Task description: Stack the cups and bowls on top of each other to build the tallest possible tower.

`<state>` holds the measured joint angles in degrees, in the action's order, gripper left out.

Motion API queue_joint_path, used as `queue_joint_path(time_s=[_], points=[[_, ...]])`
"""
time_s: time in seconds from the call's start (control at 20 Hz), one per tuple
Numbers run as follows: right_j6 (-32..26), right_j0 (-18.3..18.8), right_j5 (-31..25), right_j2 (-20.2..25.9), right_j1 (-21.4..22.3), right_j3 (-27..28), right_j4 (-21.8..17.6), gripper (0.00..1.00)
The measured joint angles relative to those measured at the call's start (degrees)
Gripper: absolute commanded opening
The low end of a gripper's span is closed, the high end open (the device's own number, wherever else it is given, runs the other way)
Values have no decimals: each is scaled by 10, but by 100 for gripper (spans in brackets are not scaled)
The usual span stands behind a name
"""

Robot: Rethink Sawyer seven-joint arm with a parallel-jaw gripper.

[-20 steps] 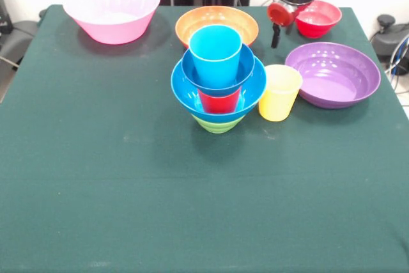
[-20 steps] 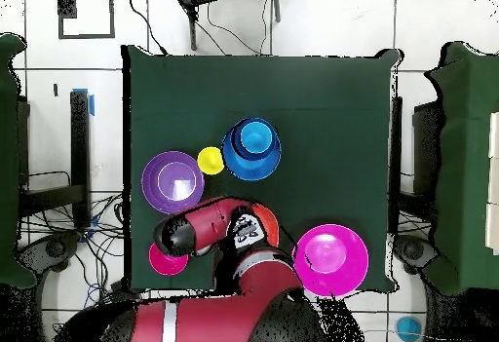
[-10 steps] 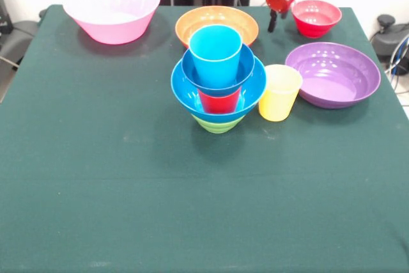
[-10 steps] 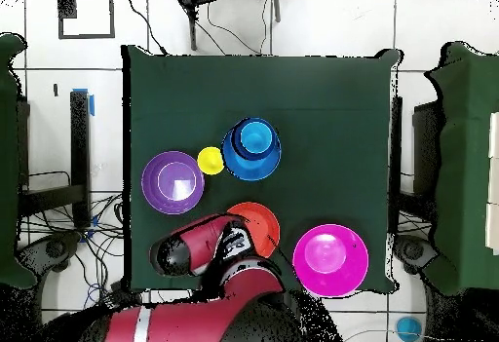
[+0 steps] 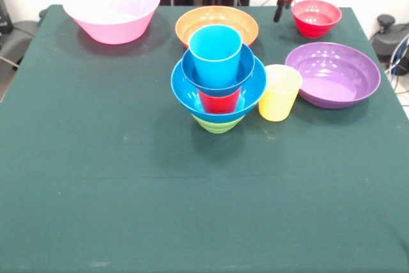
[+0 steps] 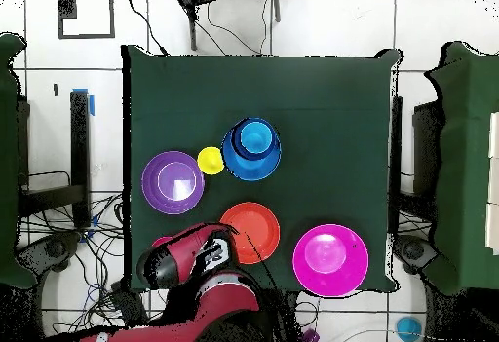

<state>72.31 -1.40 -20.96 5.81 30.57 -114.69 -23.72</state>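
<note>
Front view, tower: you are looking at the tower (image 5: 218, 81) standing mid-table as 5 nested pieces: small green bowl (image 5: 217, 123) at the base, large blue bowl (image 5: 184, 87), red cup (image 5: 218, 101), small blue bowl (image 5: 192, 68), sky-blue cup (image 5: 215, 51) on top.
Front view, loose pieces: the yellow cup (image 5: 280, 92) is standing just beside the tower; the purple bowl (image 5: 332, 75), the small red bowl (image 5: 316, 17), the orange bowl (image 5: 217, 22) and the pink bowl (image 5: 113, 11) are lying apart on the table (image 5: 128, 190).
Front view, step: you are probably choosing the next piece; the yellow cup looks like the best height gain if it is seated upright on the sky-blue cup.
Front view, how to do it: come down straight over the cup, grip its rim wall, lift clear before crossing, and lower centred, because a sideways nudge could topple the tower.
Front view, arm: the gripper (image 5: 282, 6) is hanging at the top edge, just beside the small red bowl and well clear of the tower.
Front view, claw: you cannot tell from the dark tips how wide it is open, but it is not holding anything.
Overhead view, arm: the arm (image 6: 185, 265) is sitting folded at the table edge, covering most of the small red bowl.
Overhead view, tower: it is reading as 1 blue disc with the yellow cup touching its side.
</note>
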Motion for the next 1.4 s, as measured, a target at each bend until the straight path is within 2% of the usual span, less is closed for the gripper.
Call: queue_joint_path(time_s=[0.55, 1.05, 1.4], points=[[28, -6, 49, -12, 0, 0, 0, 100], [31, -6, 49, -13, 3, 0, 0, 100], [31, -6, 49, -13, 33, -7, 0, 100]])
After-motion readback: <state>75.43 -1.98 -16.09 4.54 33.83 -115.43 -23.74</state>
